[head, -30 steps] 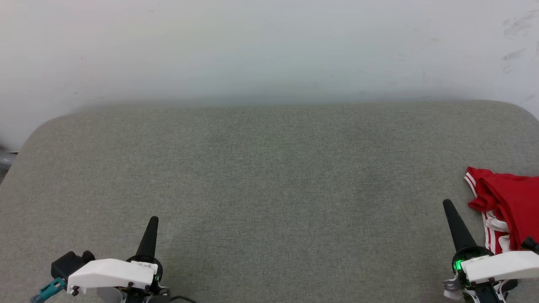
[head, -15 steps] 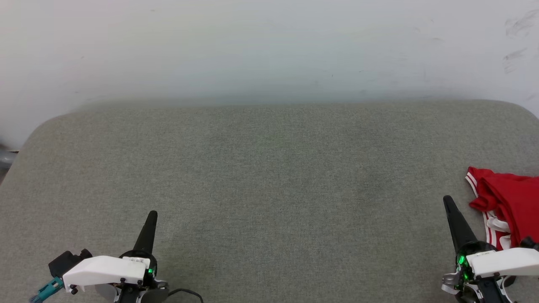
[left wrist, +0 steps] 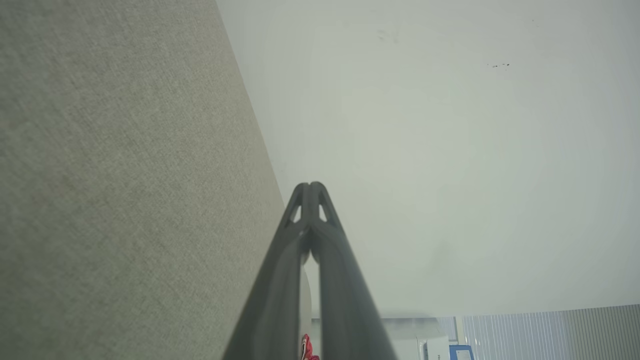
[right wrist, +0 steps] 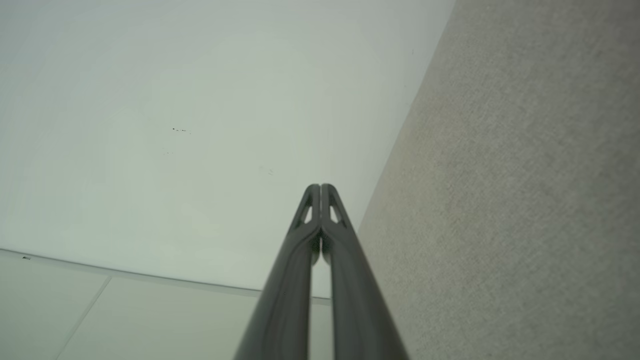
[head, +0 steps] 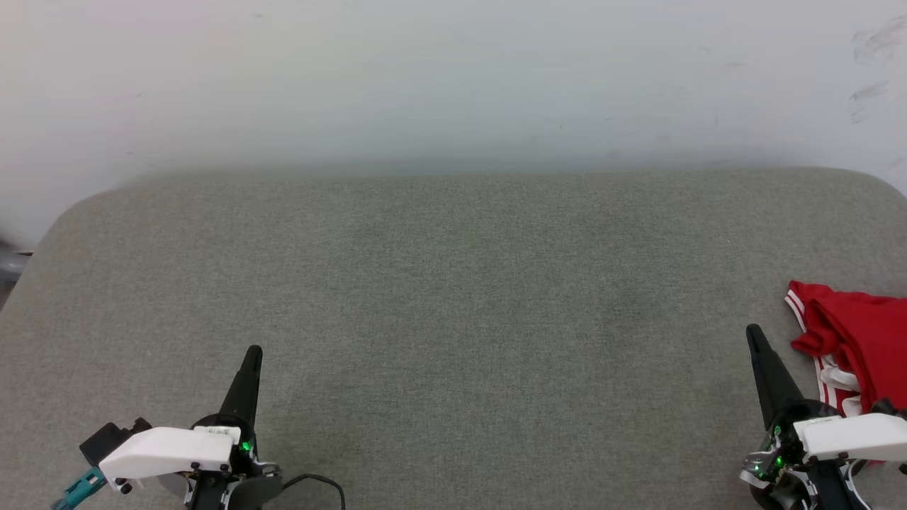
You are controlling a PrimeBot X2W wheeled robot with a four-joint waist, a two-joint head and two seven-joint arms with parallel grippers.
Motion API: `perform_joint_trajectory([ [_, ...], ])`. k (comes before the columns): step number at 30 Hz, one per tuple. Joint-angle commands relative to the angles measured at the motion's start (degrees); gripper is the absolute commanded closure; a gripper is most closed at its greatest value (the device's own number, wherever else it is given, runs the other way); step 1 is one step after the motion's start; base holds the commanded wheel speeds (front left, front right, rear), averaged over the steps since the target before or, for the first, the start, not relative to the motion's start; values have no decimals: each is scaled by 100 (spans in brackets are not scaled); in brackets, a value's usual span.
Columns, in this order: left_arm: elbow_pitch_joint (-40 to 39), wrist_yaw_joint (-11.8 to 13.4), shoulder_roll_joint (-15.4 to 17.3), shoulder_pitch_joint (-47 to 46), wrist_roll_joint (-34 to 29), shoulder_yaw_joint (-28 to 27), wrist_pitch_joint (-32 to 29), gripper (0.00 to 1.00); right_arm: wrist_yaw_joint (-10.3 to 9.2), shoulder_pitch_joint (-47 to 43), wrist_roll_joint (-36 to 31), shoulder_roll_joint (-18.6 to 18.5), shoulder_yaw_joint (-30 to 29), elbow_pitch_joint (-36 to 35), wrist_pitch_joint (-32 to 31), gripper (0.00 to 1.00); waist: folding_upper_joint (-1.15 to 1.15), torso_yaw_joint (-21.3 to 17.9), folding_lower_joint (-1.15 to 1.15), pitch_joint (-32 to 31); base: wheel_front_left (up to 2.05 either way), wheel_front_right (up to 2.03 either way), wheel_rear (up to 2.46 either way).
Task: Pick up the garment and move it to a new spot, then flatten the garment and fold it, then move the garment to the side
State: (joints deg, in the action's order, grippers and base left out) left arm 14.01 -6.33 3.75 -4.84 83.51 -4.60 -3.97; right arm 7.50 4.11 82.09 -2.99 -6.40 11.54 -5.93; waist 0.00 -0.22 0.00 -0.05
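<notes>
The garment (head: 861, 336), red with red-white striped trim, lies bunched at the right edge of the grey padded table (head: 453, 297), partly cut off by the frame. A sliver of the garment (left wrist: 306, 347) peeks between the left fingers in the left wrist view. My right gripper (head: 752, 333) is shut and empty, just left of the garment with a small gap. My left gripper (head: 254, 351) is shut and empty at the lower left, far from the garment. Both wrist views show the fingers (left wrist: 311, 189) (right wrist: 320, 188) pressed together, pointing toward the wall.
A pale wall (head: 453, 85) rises behind the table's far edge. The table's corners are rounded, with a grey object (head: 8, 265) beyond the left edge. A black cable (head: 312, 485) trails from the left wrist.
Both grippers have drifted slightly upward in the head view, away from the near edge. The garment has not moved.
</notes>
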Motion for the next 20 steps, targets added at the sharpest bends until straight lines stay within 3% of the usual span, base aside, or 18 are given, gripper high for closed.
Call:
perform_joint_trajectory([
  [1,-12,-34,-5,-94,112,-48,-46,100,-1,103,140,11,-9,29,-16,100,0,2,0,1,0,0,0],
  [20,5,-126,-85,-159,795,-195,-256,100,-2,232,924,19,-19,240,-67,100,0,19,0,19,0,0,0],
])
